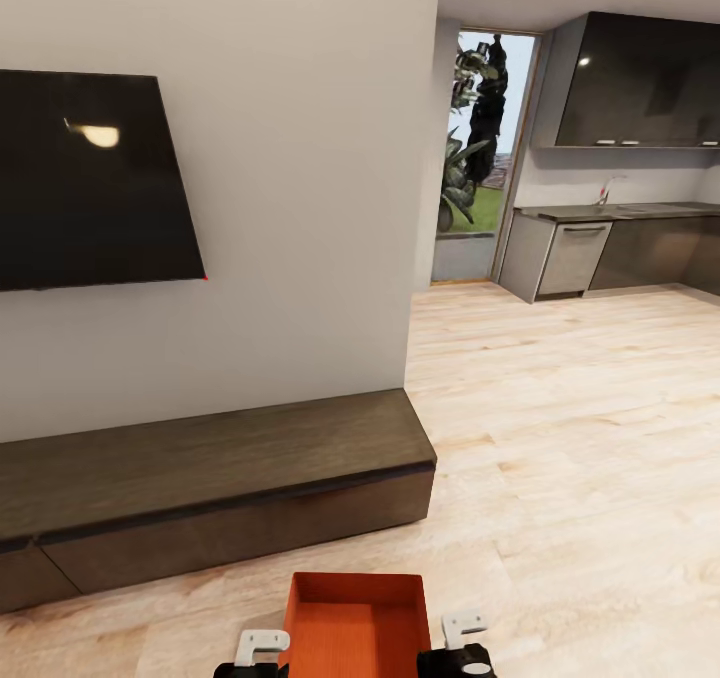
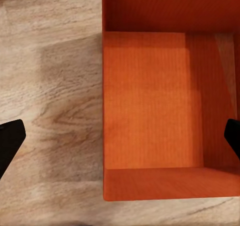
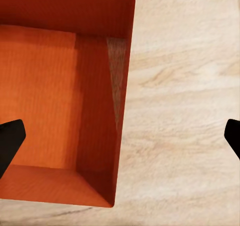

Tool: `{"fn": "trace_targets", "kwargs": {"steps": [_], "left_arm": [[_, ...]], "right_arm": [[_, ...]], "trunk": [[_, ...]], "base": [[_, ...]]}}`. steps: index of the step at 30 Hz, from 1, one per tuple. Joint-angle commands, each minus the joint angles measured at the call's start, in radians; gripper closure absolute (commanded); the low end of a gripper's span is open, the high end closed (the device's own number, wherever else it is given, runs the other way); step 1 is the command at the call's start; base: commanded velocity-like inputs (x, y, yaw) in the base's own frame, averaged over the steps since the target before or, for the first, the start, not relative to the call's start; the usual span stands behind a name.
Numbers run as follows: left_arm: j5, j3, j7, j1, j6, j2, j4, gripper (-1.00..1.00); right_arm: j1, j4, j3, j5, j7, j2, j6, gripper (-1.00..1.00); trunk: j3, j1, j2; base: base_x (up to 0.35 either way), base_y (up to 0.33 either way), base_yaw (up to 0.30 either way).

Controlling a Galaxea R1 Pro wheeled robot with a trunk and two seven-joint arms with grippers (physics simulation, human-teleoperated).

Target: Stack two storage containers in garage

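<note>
Head view: an orange-red storage container (image 1: pixel 357 623) sits on the light wood plank floor (image 1: pixel 580 458) of the living room, at the lower edge of the picture, in front of a long low dark-brown cabinet (image 1: pixel 210 488). The left gripper (image 1: pixel 255 653) is just beside the container's left wall and the right gripper (image 1: pixel 462 646) just beside its right wall, so the bin lies between the two. From here I cannot tell whether either touches it. A black TV (image 1: pixel 90 178) hangs on the pale wall above the cabinet. Further off to the right are dark kitchen cabinets (image 1: pixel 630 83), a counter (image 1: pixel 610 213) and a glass door (image 1: pixel 480 148) with plants behind it.

Left wrist view: the left gripper (image 2: pixel 120 136) is spread wide, its dark fingertips (image 2: pixel 10 138) at the two sides of the picture. One container wall runs between them, with wood floor on one side and the ribbed bottom of the bin (image 2: pixel 155 101) on the other. The wall is clear of both tips.

Right wrist view: the right gripper (image 3: pixel 120 136) is likewise spread wide, straddling the opposite wall of the container (image 3: pixel 50 96), one fingertip (image 3: pixel 10 138) over the bin's inside, the other over bare floor, nothing gripped
</note>
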Motion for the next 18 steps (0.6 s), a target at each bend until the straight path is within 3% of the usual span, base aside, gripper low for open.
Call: {"fn": "trace_targets", "kwargs": {"steps": [1, 18], "left_arm": [[0.009, -0.009, 0.002, -0.001, -0.004, 0.0, 0.001, -1.0], [0.009, -0.009, 0.001, -0.001, -0.004, 0.0, 0.001, -1.0]], "right_arm": [[0.0, -0.002, 0.006, 0.0, -0.004, -0.001, 0.007, -1.0], [0.0, -0.001, -0.001, -0.002, 0.004, -0.007, 0.005, -1.0]], "trunk": [[-0.001, 0.0, 0.0], [-0.051, 0.061, -0.112]], "base": [[0.0, 0.0, 0.0], [0.0, 0.0, 0.0]]}}
